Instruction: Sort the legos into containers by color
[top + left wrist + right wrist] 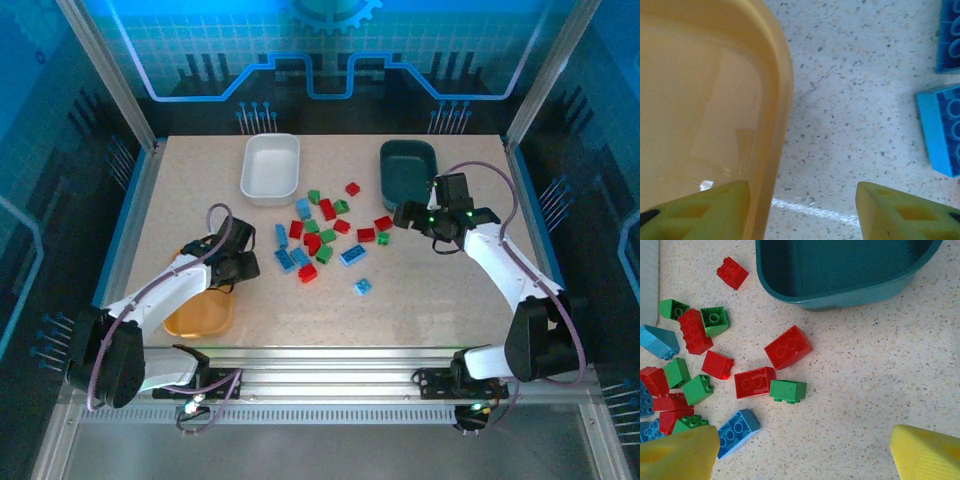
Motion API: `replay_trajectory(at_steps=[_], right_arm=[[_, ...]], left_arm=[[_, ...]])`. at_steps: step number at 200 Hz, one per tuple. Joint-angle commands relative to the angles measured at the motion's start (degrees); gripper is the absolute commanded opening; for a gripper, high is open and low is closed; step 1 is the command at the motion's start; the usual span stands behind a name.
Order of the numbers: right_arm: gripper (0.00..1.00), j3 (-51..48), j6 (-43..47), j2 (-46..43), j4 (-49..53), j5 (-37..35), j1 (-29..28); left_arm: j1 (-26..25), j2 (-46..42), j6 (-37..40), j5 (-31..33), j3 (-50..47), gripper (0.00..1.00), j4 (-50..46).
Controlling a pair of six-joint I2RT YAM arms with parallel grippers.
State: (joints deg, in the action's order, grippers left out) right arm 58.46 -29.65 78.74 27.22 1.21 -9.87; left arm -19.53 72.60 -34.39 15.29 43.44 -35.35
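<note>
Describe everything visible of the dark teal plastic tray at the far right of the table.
The dark teal rounded-rectangle plastic tray is shallow and smooth, with rounded corners and a low wall. It sits upright and flat on the speckled tabletop, far right. What shows of its inside holds no bricks. Nothing visibly touches it; a red brick lies near, apart.

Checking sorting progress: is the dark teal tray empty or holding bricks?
Empty: the teal tray shows a bare floor; the bricks lie outside it.

left white arm (165, 290): stretched forward
left yellow-fingered gripper (802, 200): parted, empty
right white arm (500, 262): bent inward
right yellow-fingered gripper (805, 450): wide, empty
</note>
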Motion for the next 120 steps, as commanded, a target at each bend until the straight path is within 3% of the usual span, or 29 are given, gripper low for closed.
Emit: replay_trajectory(at_steps=[1, 14, 29, 74, 120], right_arm=[[0.9, -0.2, 1.0, -2.1, 1.7, 1.1, -0.9], [0.9, -0.5, 1.1, -2.3, 1.8, 1.2, -0.9], [0.9, -0.6, 1.2, -2.5, 1.7, 1.1, -0.9], [0.89, -1.0, 1.1, -2.8, 1.9, 0.5, -0.9], [0.89, 0.3, 1.4, -2.6, 2.1, -1.7, -0.4]], left_arm=[[-0.4, -0.1, -1.3, 2.8, -1.7, 0.58, -2.3], [-0.4, -0.2, -1.0, 2.4, -2.7, 0.56, -1.5], [-0.4, 0.7, -0.7, 0.5, -3.3, 0.46, 0.1], [-0.9, 1.7, 0.6, -0.5, -1.5, 0.0, -0.1], [-5.5, -2.4, 4.7, 3.0, 14.8, 0.0, -10.3]])
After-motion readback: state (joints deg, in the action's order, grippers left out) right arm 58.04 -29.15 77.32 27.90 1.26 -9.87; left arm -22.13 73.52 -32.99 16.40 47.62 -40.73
